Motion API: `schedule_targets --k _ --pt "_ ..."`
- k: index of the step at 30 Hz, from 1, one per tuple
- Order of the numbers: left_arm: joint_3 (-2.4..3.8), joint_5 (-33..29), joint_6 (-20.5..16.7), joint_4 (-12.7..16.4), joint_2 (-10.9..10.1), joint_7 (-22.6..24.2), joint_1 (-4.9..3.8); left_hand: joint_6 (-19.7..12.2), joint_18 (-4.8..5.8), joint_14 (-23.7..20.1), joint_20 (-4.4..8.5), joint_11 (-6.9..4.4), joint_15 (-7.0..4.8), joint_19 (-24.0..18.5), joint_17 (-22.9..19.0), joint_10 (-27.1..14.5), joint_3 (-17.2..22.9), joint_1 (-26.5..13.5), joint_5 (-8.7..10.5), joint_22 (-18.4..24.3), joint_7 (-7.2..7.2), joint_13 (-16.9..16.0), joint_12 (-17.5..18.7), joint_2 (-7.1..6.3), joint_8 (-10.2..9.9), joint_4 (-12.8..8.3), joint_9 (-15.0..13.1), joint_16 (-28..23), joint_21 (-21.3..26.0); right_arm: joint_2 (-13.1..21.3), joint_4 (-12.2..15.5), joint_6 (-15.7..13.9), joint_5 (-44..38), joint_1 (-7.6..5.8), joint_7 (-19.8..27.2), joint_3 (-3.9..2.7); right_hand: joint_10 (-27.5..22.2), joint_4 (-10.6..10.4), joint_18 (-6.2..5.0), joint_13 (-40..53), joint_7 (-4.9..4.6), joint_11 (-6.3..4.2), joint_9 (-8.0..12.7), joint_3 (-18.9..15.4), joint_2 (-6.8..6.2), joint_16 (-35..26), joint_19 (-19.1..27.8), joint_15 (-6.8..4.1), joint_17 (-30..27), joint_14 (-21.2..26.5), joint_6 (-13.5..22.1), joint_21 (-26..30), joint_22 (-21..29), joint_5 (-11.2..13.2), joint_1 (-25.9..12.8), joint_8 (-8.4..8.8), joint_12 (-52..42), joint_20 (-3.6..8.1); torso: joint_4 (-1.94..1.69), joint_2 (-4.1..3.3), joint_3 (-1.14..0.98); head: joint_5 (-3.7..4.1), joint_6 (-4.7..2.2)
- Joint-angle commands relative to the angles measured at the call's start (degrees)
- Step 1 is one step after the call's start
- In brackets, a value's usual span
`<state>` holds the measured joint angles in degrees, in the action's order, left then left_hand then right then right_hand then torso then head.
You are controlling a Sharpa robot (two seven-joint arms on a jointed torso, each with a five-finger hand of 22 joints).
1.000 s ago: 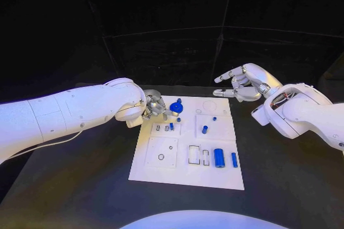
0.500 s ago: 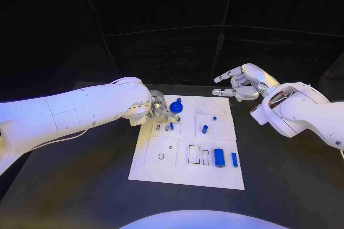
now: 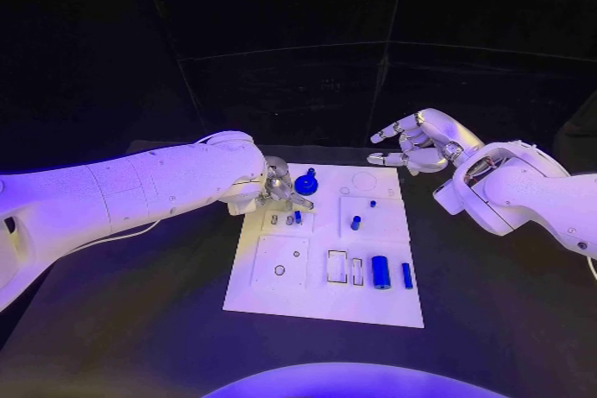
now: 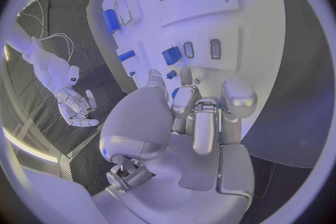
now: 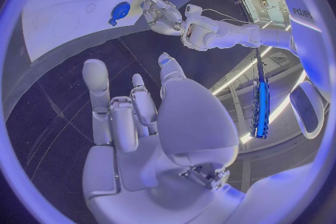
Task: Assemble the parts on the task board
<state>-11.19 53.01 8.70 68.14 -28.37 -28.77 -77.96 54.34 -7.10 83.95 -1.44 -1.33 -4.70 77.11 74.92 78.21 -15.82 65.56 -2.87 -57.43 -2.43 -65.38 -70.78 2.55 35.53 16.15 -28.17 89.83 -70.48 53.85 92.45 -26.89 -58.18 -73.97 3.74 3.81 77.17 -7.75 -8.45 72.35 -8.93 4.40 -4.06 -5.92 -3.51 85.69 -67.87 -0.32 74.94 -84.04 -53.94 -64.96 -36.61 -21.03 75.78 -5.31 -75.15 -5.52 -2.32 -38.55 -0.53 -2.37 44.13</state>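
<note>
The white task board [image 3: 280, 307] lies in the middle of the black table. Near its far left corner stands a blue round knob part [image 3: 306, 186]. My left hand [image 3: 276, 192] is bent down right beside it, fingers [image 4: 185, 98] curled over the board; blue shows behind them, and a grip cannot be made out. A small blue piece [image 3: 296, 217] [image 4: 171, 56] stands just in front of the fingers. A blue peg [image 3: 355, 224], a blue cylinder [image 3: 380, 273] and a blue bar [image 3: 407, 276] are farther right. My right hand [image 3: 417, 143] [image 5: 133, 117] hovers past the board's far right corner, fingers apart, holding nothing.
Empty slots [image 3: 337, 268] and a small hole [image 3: 279, 270] mark the board's near half. Black table [image 3: 137, 320] surrounds the board. My left arm [image 3: 137, 195] reaches across the table's left side.
My left arm has pushed a little farther towards the board, and its hand has settled closer to the knob. The right hand has hardly moved.
</note>
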Motion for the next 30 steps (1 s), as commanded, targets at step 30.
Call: schedule_targets --k 30 --pt "-0.03 0.7 4.8 -0.1 0.9 -0.4 -0.04 -1.4 0.96 6.0 0.07 -0.26 -0.25 -0.6 15.1 0.0 1.1 3.1 0.13 -0.6 -0.02 -0.3 -0.7 1.24 1.7 -1.3 -1.4 0.2 -0.5 -1.0 -1.0 2.1 -0.3 -0.13 -1.7 -0.03 -10.3 -0.5 -2.18 -16.8 0.06 -0.63 0.0 -2.6 1.4 -8.1 4.8 -0.41 -5.5 -1.3 1.1 9.2 12.4 -0.8 3.7 -0.75 15.5 0.15 -0.12 -0.02 -0.05 0.09 0.39"
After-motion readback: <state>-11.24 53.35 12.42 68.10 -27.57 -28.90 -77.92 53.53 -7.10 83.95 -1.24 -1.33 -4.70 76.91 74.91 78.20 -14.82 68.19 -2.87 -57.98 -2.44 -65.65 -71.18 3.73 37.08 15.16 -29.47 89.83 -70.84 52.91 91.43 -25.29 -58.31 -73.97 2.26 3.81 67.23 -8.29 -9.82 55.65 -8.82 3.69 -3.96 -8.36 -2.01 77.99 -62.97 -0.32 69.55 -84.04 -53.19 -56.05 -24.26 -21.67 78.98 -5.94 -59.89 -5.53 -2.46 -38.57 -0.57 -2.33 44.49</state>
